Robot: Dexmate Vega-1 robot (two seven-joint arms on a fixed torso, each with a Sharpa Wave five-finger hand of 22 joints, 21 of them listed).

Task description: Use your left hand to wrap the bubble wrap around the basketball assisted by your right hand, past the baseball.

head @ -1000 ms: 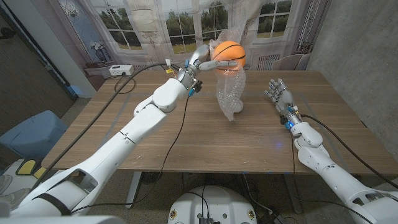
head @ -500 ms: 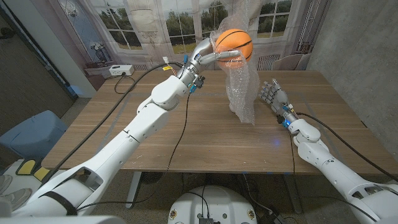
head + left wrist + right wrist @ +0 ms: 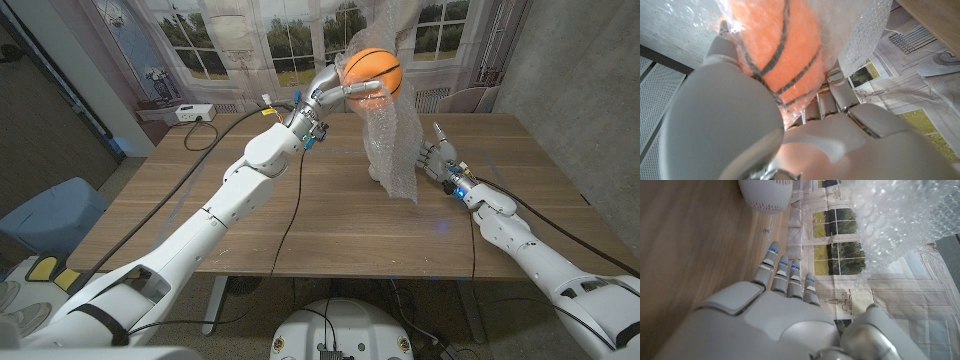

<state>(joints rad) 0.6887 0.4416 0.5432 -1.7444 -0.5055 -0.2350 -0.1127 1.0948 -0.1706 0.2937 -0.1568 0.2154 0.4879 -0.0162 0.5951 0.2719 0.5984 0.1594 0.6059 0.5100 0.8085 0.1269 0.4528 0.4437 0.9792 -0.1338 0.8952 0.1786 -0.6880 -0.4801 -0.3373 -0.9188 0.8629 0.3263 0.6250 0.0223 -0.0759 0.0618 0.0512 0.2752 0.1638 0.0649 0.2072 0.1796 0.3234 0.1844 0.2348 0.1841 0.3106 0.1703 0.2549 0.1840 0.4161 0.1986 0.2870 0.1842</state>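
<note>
My left hand [image 3: 333, 86] holds an orange basketball [image 3: 373, 73] high above the far middle of the table [image 3: 300, 220], fingers pressed over the clear bubble wrap [image 3: 396, 140] that covers it. The wrap's loose tail hangs down above the table. In the left wrist view the hand [image 3: 740, 125] grips the basketball [image 3: 775, 55] through the bubble wrap [image 3: 865, 35]. My right hand [image 3: 438, 160] is open just right of the hanging tail, fingers spread. In the right wrist view this hand [image 3: 770, 315] reaches toward a white baseball [image 3: 765, 194] on the wood, with the bubble wrap [image 3: 900, 215] beside it.
A white box [image 3: 194, 112] with cables stands at the table's far left corner. A black cable [image 3: 285, 215] trails across the table under my left arm. A chair back [image 3: 468, 99] shows behind the far right edge, and a blue bin [image 3: 50, 215] sits on the floor at left.
My left hand has raised the wrapped basketball and carried it right. The wrap's tail swung right with it. My right hand has moved left and forward, close to the hanging tail.
</note>
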